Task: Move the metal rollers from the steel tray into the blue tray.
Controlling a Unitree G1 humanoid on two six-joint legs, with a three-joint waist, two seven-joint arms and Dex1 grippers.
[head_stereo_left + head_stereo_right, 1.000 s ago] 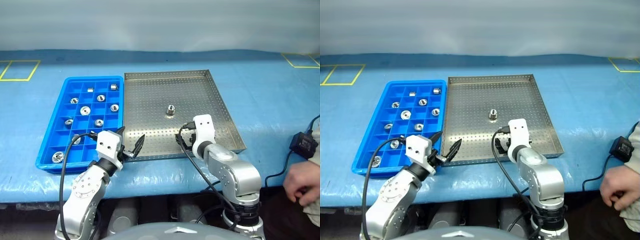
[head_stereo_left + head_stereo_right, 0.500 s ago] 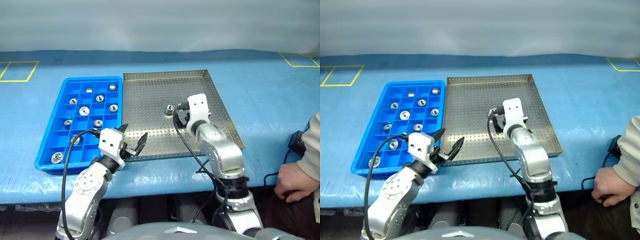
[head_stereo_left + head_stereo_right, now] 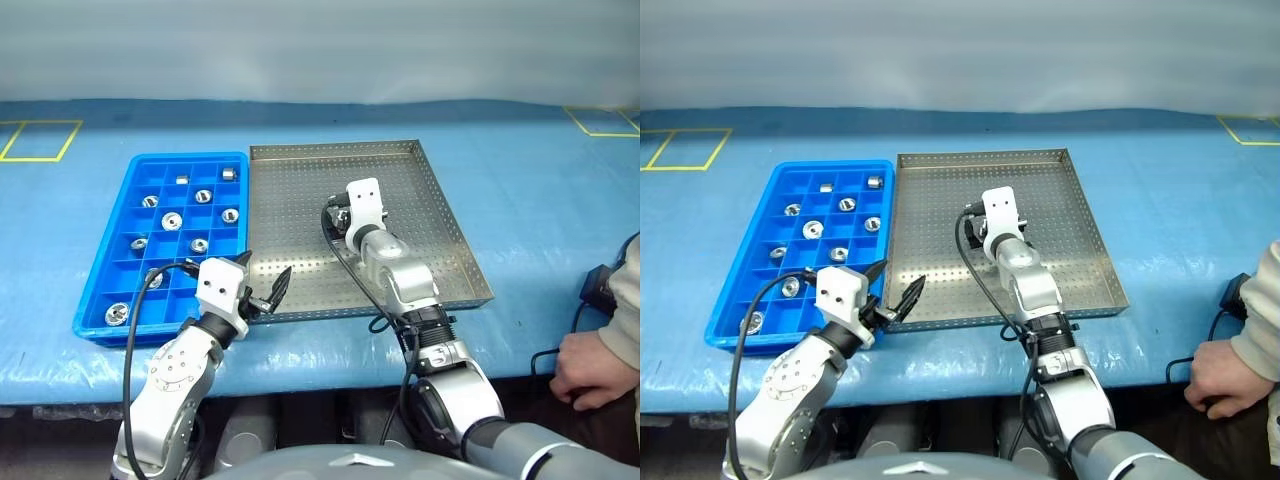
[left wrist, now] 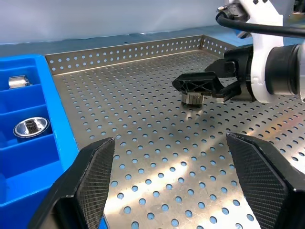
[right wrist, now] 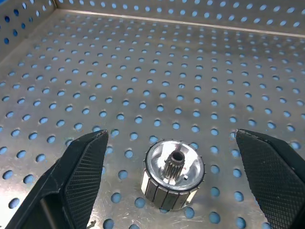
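Observation:
One metal roller [image 5: 173, 174] stands upright on the perforated floor of the steel tray [image 3: 425, 250], near the tray's middle. My right gripper [image 5: 171, 136] is open, with a finger on each side of that roller and not touching it. The left wrist view shows the same roller [image 4: 193, 98] under the right gripper [image 4: 200, 88]. Several metal rollers [image 3: 172, 220] lie in compartments of the blue tray [image 3: 100, 270], which adjoins the steel tray on its left. My left gripper [image 3: 265, 282] hovers open and empty over the steel tray's near left corner.
Both trays sit on a blue covered table with yellow tape squares [image 3: 38, 140] at the far corners. A person's hand [image 3: 580, 365] rests at the table's near right edge, beside a black cable [image 3: 560, 345].
My right arm has stretched forward and leftward over the steel tray, bringing its open gripper around the roller. The left arm has stayed put. The person's hand shifted slightly.

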